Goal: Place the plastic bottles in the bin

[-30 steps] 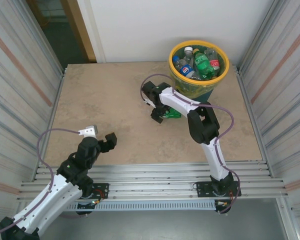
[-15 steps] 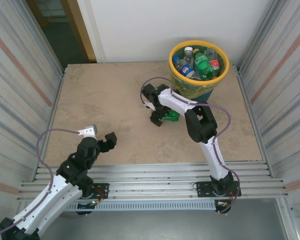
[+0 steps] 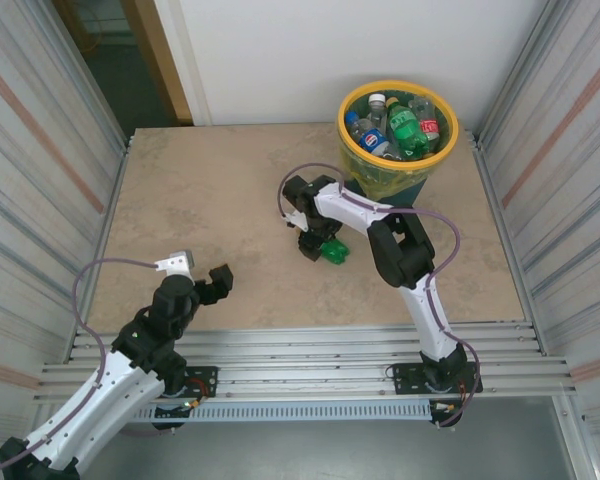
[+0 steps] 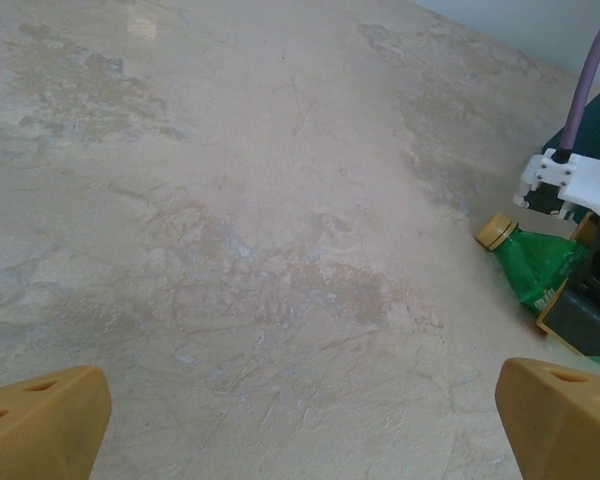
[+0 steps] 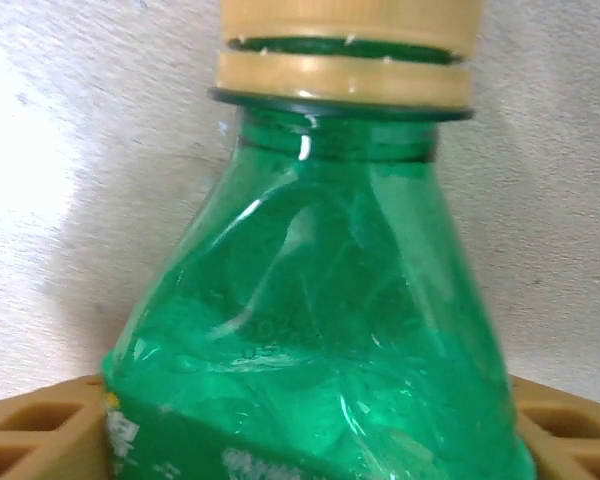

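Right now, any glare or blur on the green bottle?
Right wrist: the crumpled green plastic bottle with a tan cap is very close and slightly soft, with specular streaks on its shoulder; the beige stone-look table is blown out at left. Left wrist: small glare patch at top left, bottle sharp. Top external: even light, bottle small but clear.

One bin (image 3: 398, 85), one green bottle (image 3: 333, 250) on table (image 3: 210, 200).

Bottle (image 3: 332, 250) on table (image 3: 200, 200), before bin (image 3: 352, 100) of bottles (image 3: 405, 125)
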